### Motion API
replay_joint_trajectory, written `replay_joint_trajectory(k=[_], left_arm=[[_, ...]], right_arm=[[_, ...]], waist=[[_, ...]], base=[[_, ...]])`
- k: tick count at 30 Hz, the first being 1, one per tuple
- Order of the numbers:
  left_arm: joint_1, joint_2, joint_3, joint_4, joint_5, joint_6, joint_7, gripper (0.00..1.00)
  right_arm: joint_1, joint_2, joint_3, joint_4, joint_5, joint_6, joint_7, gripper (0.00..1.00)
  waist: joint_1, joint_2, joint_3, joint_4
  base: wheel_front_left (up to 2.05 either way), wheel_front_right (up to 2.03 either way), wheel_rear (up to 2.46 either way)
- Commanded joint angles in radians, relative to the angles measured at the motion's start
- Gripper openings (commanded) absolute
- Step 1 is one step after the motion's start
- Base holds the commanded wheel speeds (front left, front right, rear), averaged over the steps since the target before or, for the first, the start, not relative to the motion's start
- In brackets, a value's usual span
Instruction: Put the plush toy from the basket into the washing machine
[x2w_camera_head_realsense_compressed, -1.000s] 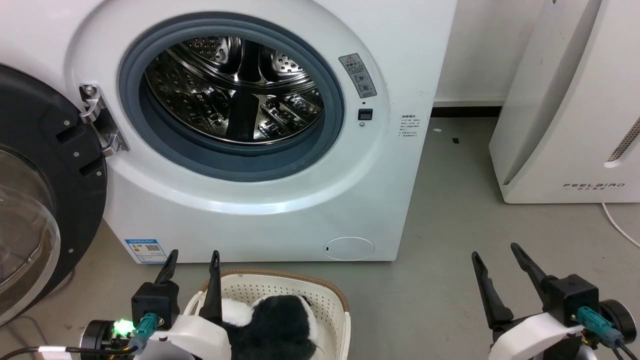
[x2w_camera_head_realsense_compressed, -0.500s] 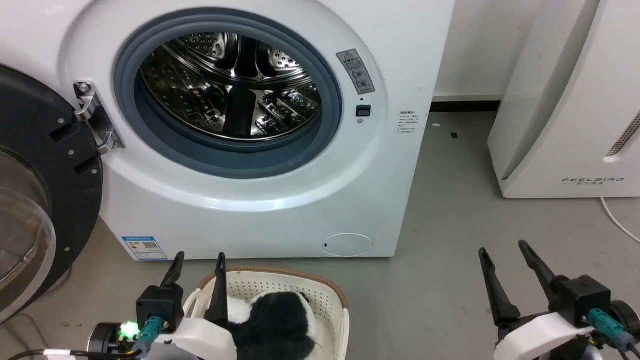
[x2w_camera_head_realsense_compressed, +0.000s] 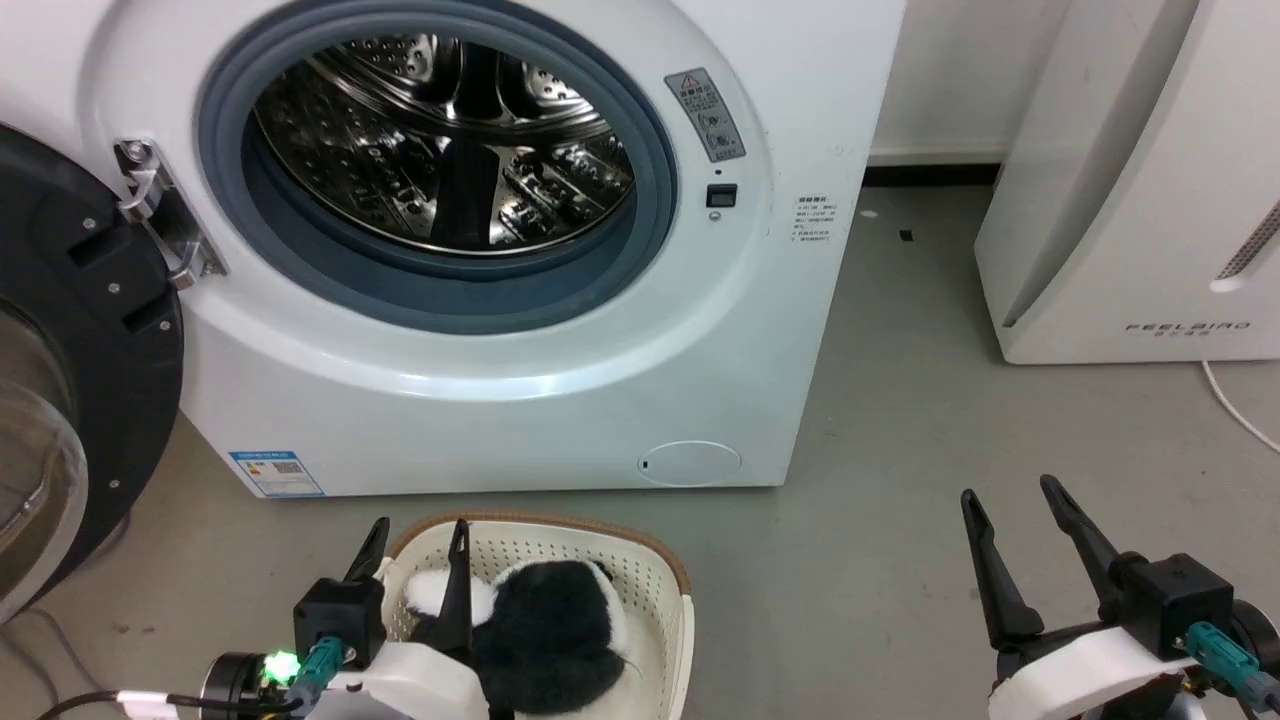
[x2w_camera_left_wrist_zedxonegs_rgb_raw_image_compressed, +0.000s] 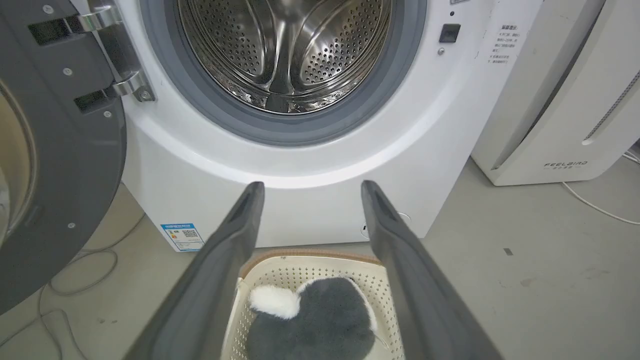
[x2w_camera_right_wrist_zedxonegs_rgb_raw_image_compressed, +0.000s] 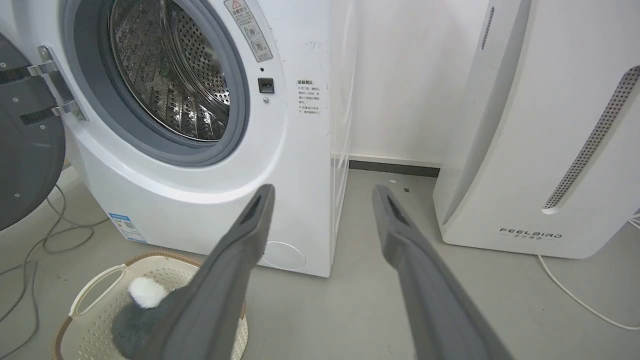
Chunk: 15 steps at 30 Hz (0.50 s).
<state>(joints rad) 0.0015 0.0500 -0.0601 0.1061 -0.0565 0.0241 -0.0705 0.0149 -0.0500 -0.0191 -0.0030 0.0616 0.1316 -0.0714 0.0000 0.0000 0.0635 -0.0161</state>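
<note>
The white washing machine (x2w_camera_head_realsense_compressed: 480, 380) stands ahead with its black-framed door (x2w_camera_head_realsense_compressed: 80, 300) swung open to the left and the steel drum (x2w_camera_head_realsense_compressed: 440, 150) bare. On the floor before it sits the cream basket (x2w_camera_head_realsense_compressed: 650, 575), holding the black-and-white plush toy (x2w_camera_head_realsense_compressed: 545, 630). My left gripper (x2w_camera_head_realsense_compressed: 420, 530) is open above the basket's left end; in the left wrist view the left gripper (x2w_camera_left_wrist_zedxonegs_rgb_raw_image_compressed: 311, 187) frames the plush toy (x2w_camera_left_wrist_zedxonegs_rgb_raw_image_compressed: 315, 325) and the basket (x2w_camera_left_wrist_zedxonegs_rgb_raw_image_compressed: 310, 252) below. My right gripper (x2w_camera_head_realsense_compressed: 1010, 492) is open over the floor, well right of the basket (x2w_camera_right_wrist_zedxonegs_rgb_raw_image_compressed: 95, 285).
A white FEELBIRD appliance (x2w_camera_head_realsense_compressed: 1130, 200) stands at the right, with a white cable (x2w_camera_head_realsense_compressed: 1235, 410) on the floor beside it. Dark cables (x2w_camera_left_wrist_zedxonegs_rgb_raw_image_compressed: 65, 280) lie under the open door. Grey floor runs between the washing machine and the appliance.
The head camera has tilted down, so the washing machine sits higher and more of the basket shows. My left gripper has edged slightly right over the basket's left end. Both grippers stay open.
</note>
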Motion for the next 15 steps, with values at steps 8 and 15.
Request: replay_joint_trajectory(k=[8,15], left_arm=[[-0.048,0.000,-0.013,0.069,-0.015,0.002,-0.023,1.00],[-0.103,0.005,-0.022,0.184,-0.028,-0.007,-0.036,1.00]], right_arm=[[-0.010,0.000,0.000,-0.010,0.013,0.000,-0.022,1.00],[-0.026,0.000,-0.004,-0.018,0.027,0.000,-0.037,1.00]], waist=[[0.0000,0.0000,0.050,-0.009],[0.0000,0.0000,0.110,-0.022]], base=[[0.00,0.00,0.00],[0.00,0.00,0.00]])
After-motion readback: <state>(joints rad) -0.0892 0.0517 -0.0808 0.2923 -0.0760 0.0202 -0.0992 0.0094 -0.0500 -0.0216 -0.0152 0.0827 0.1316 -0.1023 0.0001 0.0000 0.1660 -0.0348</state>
